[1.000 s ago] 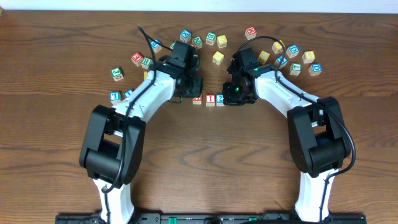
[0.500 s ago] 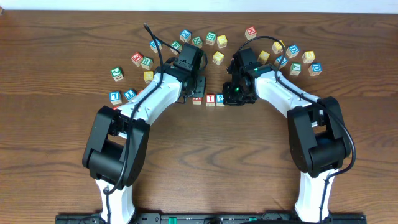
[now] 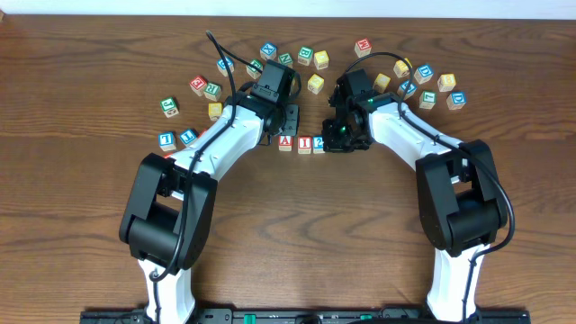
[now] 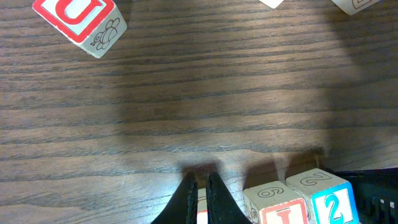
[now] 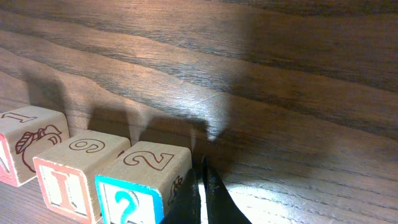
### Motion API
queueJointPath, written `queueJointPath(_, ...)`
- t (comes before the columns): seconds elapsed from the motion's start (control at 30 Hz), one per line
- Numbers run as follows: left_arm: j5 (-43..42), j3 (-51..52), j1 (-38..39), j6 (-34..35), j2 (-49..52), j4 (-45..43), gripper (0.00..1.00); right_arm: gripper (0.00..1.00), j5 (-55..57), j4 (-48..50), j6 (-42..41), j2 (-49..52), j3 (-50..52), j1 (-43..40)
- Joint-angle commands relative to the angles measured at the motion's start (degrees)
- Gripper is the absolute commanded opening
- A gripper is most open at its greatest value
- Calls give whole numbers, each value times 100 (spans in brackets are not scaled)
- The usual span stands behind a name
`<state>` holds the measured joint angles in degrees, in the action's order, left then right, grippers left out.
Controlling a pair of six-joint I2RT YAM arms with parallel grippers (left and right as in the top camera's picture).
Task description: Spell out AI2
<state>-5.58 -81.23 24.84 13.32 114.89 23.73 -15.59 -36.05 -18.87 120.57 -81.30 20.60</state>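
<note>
A cube [image 3: 285,141] and 2 cube [image 3: 319,143] flanked I cube [image 3: 304,142]; left gripper [image 4: 200,186] closed, empty, by A cube; right gripper [image 5: 202,180] closed, empty, beside 2 cube; probably best lifted straight off, no nudging.

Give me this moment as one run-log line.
row: A cube, I cube, 2 cube side by side | left hand: shut, empty | right hand: shut, empty, beside 2 cube | state: AI2 reads complete

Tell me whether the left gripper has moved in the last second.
Yes. The left gripper drew back from the row, uncovering the red-lettered wooden A cube beside the unmoved I cube.
</note>
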Motion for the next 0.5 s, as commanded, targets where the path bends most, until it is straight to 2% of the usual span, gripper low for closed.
queueJointPath(0.0, 125, 50, 0, 28, 111, -9, 7, 1, 197, -11, -42, 55, 122, 50)
queueJointPath(0.47, 179, 50, 0, 33, 459, -136, 7, 1, 219, -9, -39, 55, 122, 50)
